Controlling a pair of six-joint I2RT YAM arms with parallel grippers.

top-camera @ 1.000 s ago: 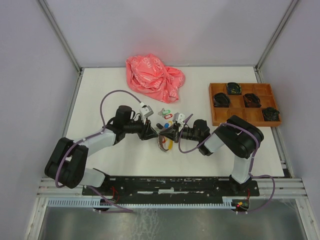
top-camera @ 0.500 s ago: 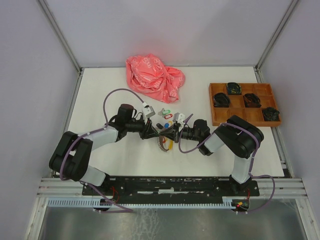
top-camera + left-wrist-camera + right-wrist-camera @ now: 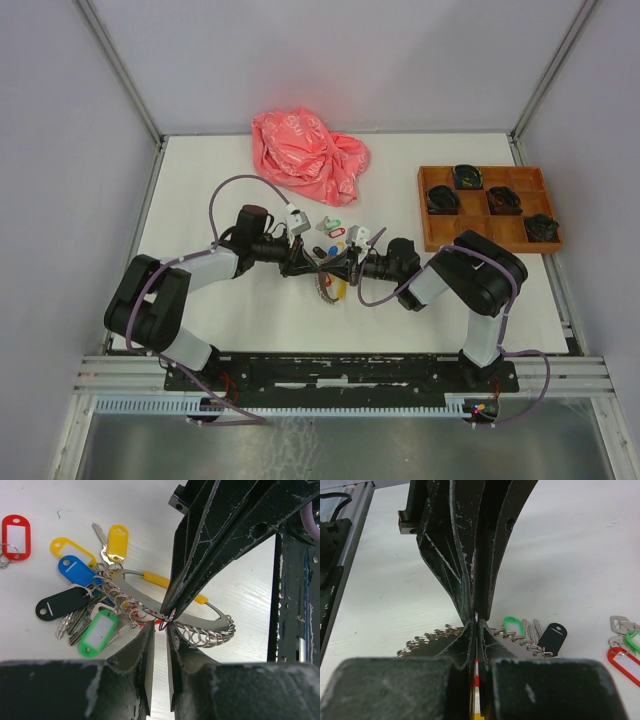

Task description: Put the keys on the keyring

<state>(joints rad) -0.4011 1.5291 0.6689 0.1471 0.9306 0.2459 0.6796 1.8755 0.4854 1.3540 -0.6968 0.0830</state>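
White tabletop [image 3: 260, 320] fills my overhead view, with a crumpled pink bag [image 3: 310, 148] at the back and a wooden tray [image 3: 423, 212] off to the right. Both arms reach in and meet near the middle. The left gripper [image 3: 303, 264] and the right gripper [image 3: 343, 266] point tip to tip over the keyring [image 3: 150, 597] — a curved silver bar strung with small wire loops. It is held up off the table with a bunch of tagged keys [image 3: 62, 603] at one end.

From the left wrist I see the left jaws a thin slit apart, their tips either side of one small loop on the bar. The right jaws come in from the opposite side, pressed to a hairline and pinching that same loop. The right wrist view agrees.

The two loose keys lie on the table just behind the grippers, not on the ring: the green-tagged key [image 3: 331, 224] and the red-tagged key [image 3: 338, 234], close together.

Compared with a second ago, the elbow of the left arm [image 3: 150, 305] has swung inward and away from the near edge — yet its fingertips sit at the same spot. The right arm, keyring and loose keys have not shifted.
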